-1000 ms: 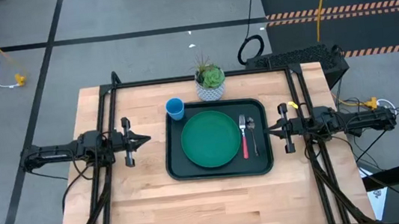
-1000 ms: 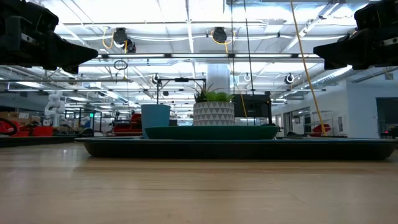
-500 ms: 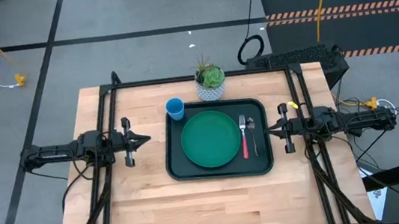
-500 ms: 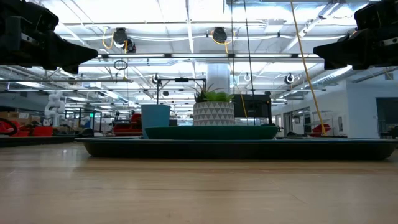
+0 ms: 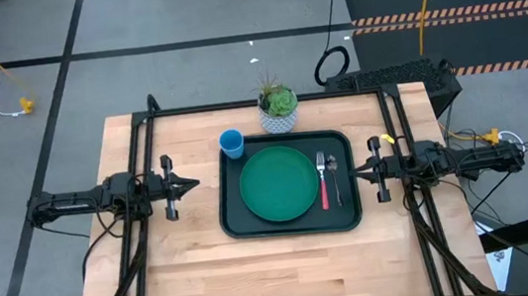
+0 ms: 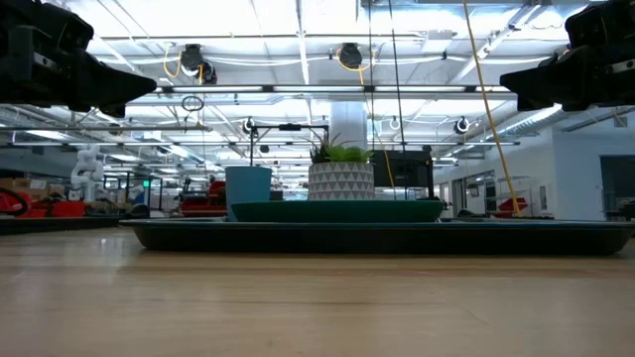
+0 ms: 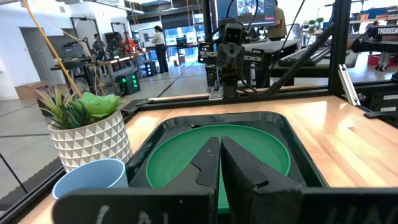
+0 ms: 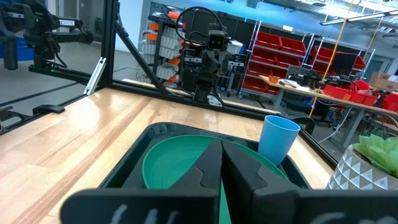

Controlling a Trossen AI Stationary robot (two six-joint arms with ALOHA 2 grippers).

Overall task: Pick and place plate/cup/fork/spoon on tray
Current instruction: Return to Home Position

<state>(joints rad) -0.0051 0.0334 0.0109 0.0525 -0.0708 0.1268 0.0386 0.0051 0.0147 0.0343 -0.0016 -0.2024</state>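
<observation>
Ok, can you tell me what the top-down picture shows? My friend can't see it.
A dark tray on a wooden table holds a green plate, a red-handled fork and a silver spoon. A blue cup sits at the tray's far corner beside a potted plant. Each arm's tool, left and right, waits off the tray.

No visible change; arms, tableware all static.

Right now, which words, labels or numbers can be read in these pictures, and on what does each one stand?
"TROSSEN": white letters on a dark machine part in the room behind the table, cut by the picture's edge.
White lettering on a dark machine arm in the right wrist view: too small to read.
On the plate, cup, tray and plant pot: no text shows.
</observation>
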